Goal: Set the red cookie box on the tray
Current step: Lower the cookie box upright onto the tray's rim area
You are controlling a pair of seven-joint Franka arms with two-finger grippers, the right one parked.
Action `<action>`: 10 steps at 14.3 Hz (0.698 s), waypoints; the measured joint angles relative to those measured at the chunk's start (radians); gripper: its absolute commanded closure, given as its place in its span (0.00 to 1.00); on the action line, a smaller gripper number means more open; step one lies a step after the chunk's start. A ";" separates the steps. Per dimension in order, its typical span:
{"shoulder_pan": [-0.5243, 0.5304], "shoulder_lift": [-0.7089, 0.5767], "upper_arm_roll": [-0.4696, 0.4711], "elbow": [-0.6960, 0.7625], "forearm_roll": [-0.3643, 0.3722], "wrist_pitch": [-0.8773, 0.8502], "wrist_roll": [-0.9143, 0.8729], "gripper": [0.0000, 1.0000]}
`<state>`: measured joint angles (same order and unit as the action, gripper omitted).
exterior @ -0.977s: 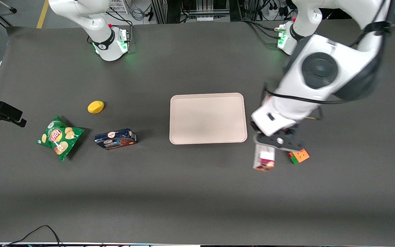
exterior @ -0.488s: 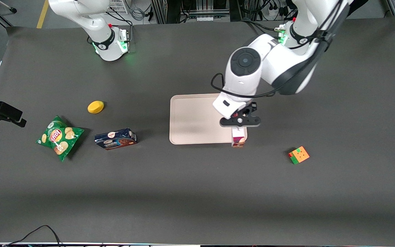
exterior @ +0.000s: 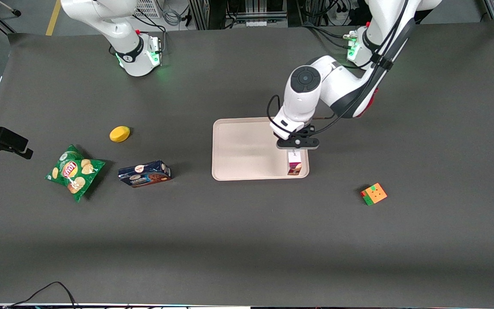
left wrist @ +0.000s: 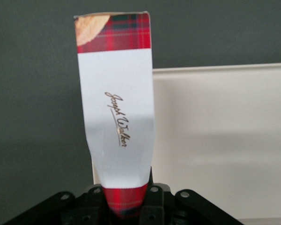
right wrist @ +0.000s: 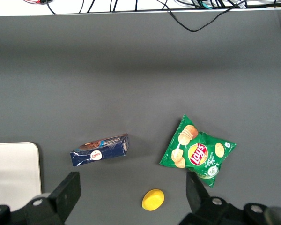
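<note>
— One box is all I'm carrying: the red cookie box (exterior: 295, 163) is hanging from the gripper (exterior: 297, 146) over the tray (exterior: 247, 148), at the tray corner nearest the front camera on the working arm's side.

— Why are you holding it by the end rather than the middle?

— I'm judging that an end grip is leaving the long body free to go down upright. In the wrist view the red cookie box (left wrist: 116, 112) is sticking straight out from the gripper (left wrist: 126, 206), with its tartan end pinched between the two fingers and the white label band facing the camera.

— So the fingers are closed on it?

— Yes, they're clamped on the carton's near end, one on each narrow side. The cookie-picture end is pointing away from them, down toward the tray (left wrist: 225, 140) corner.

— Is it touching the tray?

— I can't tell; from the front it's looking low over the corner, close to the rim.

— Why that corner?

— It's the nearest part of the tray to the working arm, I'm guessing. I'm worrying about the rim, though, since the box is hanging just inside it.

— Anything crowding you?

— Nothing; the colour cube (exterior: 374, 194) is sitting well apart, and the blue cookie box (exterior: 144, 174), chip bag (exterior: 74, 171) and yellow fruit (exterior: 119, 133) are lying toward the parked arm's end.
</note>
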<state>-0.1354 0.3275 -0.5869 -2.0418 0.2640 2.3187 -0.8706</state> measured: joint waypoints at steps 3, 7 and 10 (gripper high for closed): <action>0.015 -0.003 0.019 -0.105 0.041 0.110 -0.002 0.74; 0.027 0.001 0.046 -0.180 0.042 0.208 -0.103 0.74; 0.024 0.004 0.040 -0.187 0.042 0.209 -0.154 0.74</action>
<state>-0.1110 0.3314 -0.5471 -2.2289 0.3063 2.5280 -1.0244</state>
